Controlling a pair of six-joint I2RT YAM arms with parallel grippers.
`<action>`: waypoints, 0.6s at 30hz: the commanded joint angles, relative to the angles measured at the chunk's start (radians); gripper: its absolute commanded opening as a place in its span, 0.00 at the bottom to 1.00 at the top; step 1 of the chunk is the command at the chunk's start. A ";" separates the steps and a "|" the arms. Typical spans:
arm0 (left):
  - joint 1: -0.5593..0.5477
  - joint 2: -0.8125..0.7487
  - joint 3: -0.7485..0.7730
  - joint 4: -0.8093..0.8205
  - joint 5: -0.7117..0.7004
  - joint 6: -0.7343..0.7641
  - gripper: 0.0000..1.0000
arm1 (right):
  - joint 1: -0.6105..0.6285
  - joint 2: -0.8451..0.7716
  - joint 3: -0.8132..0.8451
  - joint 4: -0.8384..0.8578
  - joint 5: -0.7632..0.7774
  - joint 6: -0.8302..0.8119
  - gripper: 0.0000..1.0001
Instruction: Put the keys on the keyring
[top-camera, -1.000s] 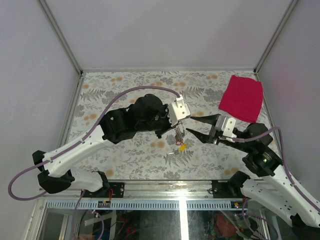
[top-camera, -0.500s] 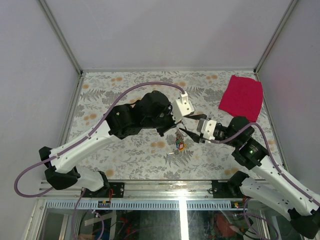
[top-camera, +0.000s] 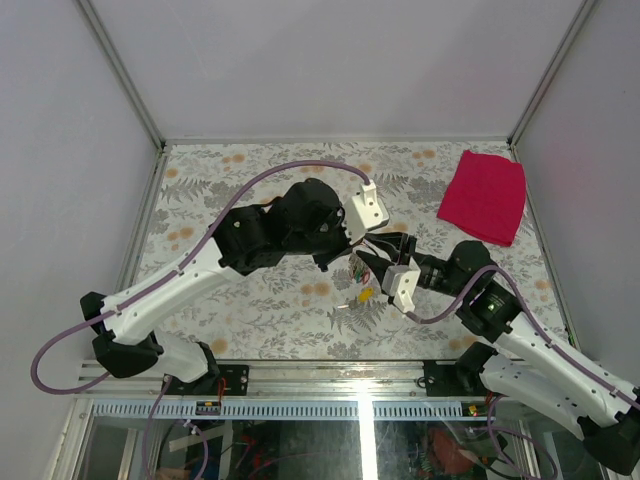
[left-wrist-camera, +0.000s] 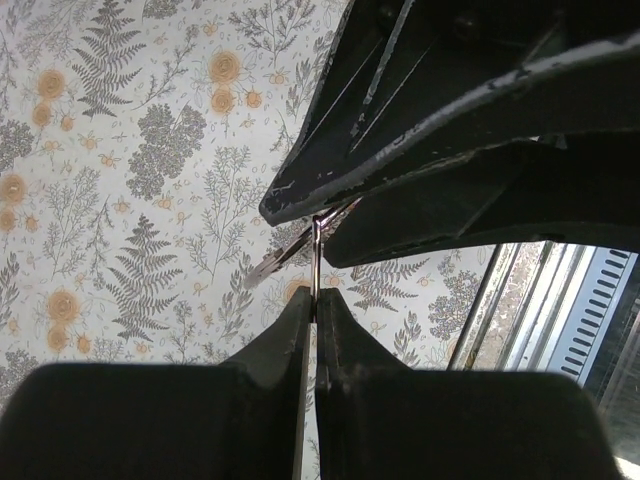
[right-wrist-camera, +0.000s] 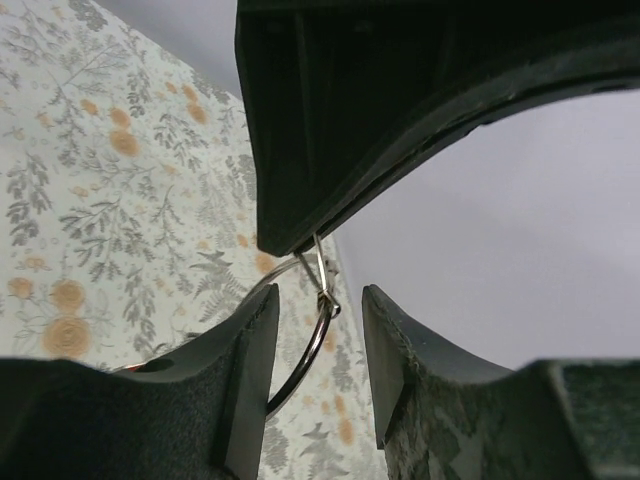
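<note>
Left tool (left-wrist-camera: 312, 310) clenched on keyring (left-wrist-camera: 315, 250). Right tool (right-wrist-camera: 318, 300) has swung in, partly open, tips straddling keyring; likely ready to grip it.

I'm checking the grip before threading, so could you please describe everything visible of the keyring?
The keyring is a thin, shiny silver wire loop. The left gripper is shut on its rim, so the left wrist view shows it edge-on as a line. Its free arc lies in the gap between the open fingers of the right gripper; contact there is unclear.
</note>
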 joint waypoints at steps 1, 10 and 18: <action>0.007 0.009 0.044 0.013 0.028 -0.013 0.00 | 0.025 -0.006 -0.003 0.130 0.031 -0.096 0.45; 0.011 0.017 0.054 0.010 0.043 -0.013 0.00 | 0.052 0.000 -0.008 0.114 0.050 -0.156 0.39; 0.013 0.020 0.058 0.002 0.050 -0.013 0.00 | 0.057 0.007 0.012 0.050 0.071 -0.254 0.36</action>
